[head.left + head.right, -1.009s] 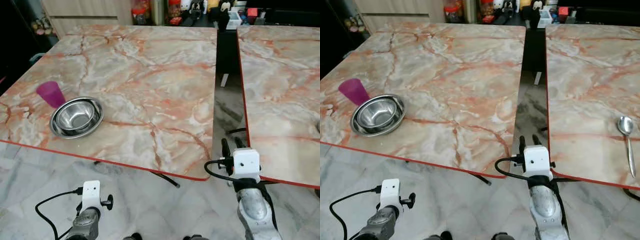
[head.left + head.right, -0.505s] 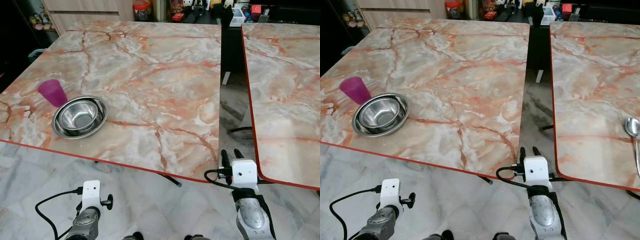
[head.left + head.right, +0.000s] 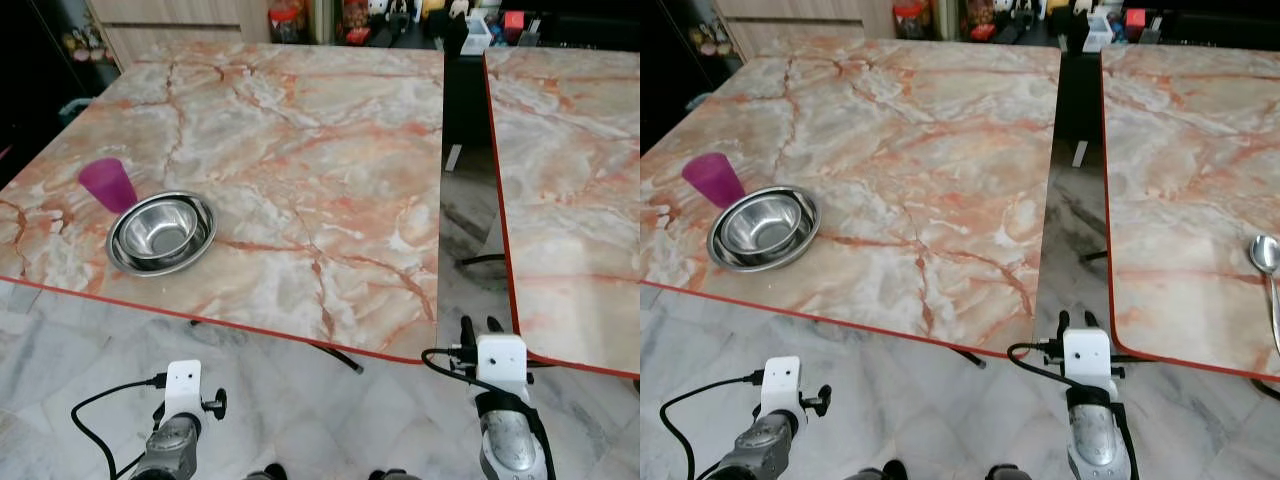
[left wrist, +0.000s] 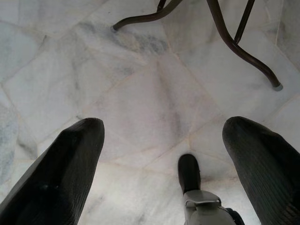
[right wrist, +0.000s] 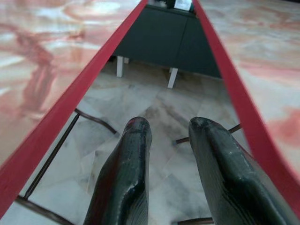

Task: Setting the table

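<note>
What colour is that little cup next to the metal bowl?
The cup is purple-pink, touching the steel bowl; clearest in the left eye view.

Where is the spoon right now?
In the right eye view the spoon lies near the right edge of the right-hand table, across the gap from the steel bowl and purple cup.
</note>
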